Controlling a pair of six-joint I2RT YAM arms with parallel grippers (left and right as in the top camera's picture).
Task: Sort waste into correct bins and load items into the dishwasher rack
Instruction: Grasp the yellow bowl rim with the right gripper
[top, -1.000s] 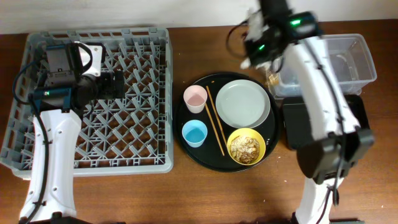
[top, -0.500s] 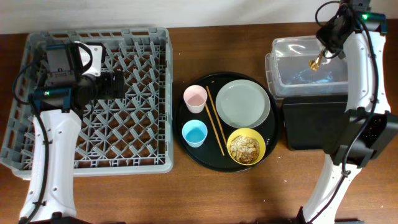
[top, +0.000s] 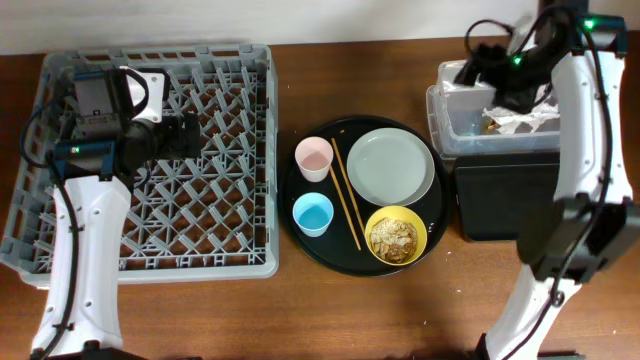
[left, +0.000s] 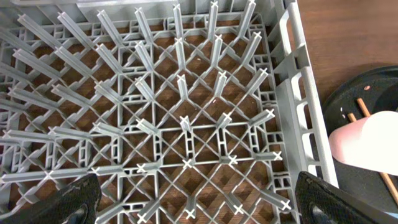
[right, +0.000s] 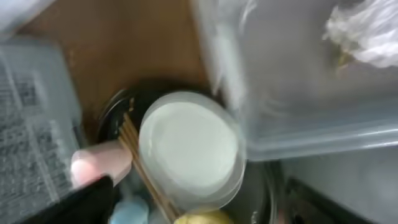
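Note:
A crumpled white napkin (top: 522, 118) (right: 367, 31) with a brownish scrap beside it lies inside the clear tub (top: 445, 125) (right: 298, 124). My right gripper (top: 487, 72) (right: 202, 205) hangs open over the tub's left part, with nothing between its fingers. On the round black tray (top: 340, 255) stand the pink cup (top: 314, 157), blue cup (top: 313, 214), grey-white plate (top: 391, 166), chopsticks (top: 346, 195) and the yellow bowl (top: 394, 236) of flaky scraps. My left gripper (top: 190, 132) (left: 199, 205) is open above the bare pegs of the grey dishwasher rack (top: 150, 60) (left: 292, 93).
The shallow black rectangular tray (top: 500, 200) sits just in front of the clear tub, right of the round tray. My right arm rises along the table's right side and arches over both bins. Brown tabletop shows between the rack and the round tray.
My right gripper swung from near the round tray over to the clear tub while shut on the waste, then opened. The napkin now lies in the tub. The left arm has not moved.

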